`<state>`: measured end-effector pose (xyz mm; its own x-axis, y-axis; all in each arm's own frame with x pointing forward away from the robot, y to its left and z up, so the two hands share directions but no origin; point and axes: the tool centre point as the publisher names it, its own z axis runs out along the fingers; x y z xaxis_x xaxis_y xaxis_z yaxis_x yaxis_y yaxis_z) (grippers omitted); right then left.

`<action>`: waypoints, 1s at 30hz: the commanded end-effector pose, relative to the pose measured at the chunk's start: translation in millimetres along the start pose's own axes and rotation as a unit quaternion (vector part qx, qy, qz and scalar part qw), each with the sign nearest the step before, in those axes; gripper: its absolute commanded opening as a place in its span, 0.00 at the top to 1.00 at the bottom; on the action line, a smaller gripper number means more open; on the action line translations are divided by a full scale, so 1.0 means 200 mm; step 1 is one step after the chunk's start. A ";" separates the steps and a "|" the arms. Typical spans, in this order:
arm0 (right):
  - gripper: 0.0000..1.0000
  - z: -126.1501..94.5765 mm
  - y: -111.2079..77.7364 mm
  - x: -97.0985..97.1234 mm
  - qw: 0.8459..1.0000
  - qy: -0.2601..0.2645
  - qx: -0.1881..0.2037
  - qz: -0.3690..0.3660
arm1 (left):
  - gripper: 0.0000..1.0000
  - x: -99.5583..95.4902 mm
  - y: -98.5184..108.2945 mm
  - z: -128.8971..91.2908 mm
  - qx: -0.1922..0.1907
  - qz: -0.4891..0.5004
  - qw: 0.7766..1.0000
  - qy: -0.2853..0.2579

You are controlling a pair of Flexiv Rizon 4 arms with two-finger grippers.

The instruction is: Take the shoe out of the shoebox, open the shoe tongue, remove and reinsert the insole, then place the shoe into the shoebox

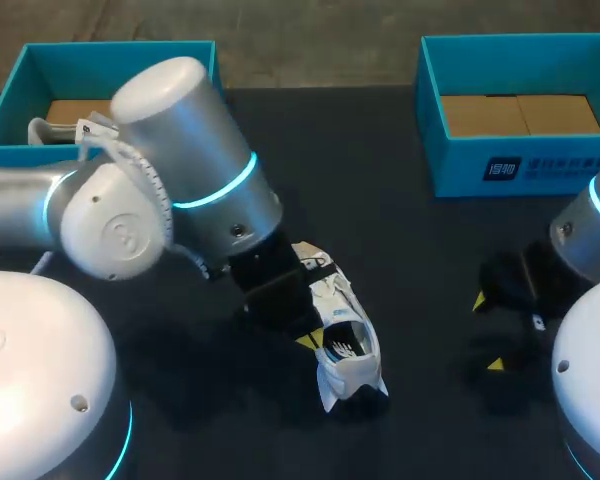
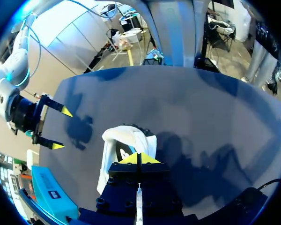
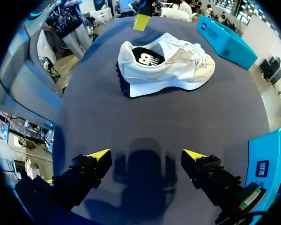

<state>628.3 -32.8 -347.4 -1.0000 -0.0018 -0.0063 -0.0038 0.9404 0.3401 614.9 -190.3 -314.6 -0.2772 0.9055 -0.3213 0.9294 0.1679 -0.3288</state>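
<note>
A white sneaker point(image 1: 342, 335) stands on the dark table, heel toward the front edge, its printed insole showing in the opening. My left gripper point(image 1: 308, 338) is shut, its yellow tips together at the shoe's left side by the collar. In the left wrist view the tips point(image 2: 138, 158) hang just over the white shoe point(image 2: 124, 140); whether they pinch any fabric is hidden. My right gripper point(image 1: 487, 333) is open and holds nothing, a good way right of the shoe. The right wrist view has its gripper point(image 3: 146, 154) low over bare table, with the shoe point(image 3: 164, 65) ahead, side-on.
A teal shoebox point(image 1: 435, 120) with a cardboard floor stands at the back right. A second teal box point(image 1: 10, 100) sits at the back left, partly behind my left arm. Bare dark tabletop lies between the shoe and my right gripper.
</note>
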 end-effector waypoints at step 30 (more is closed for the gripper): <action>0.00 -0.05 0.00 0.03 1.000 -0.002 0.000 0.000 | 1.00 -0.02 0.04 0.16 -0.018 0.038 0.983 0.177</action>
<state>624.8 -37.1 -339.3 -1.0000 -0.0028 -0.0088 -0.0056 0.9392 0.3434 617.7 -203.4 -343.9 -0.1133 0.9933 -0.0241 0.9522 0.1016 -0.2880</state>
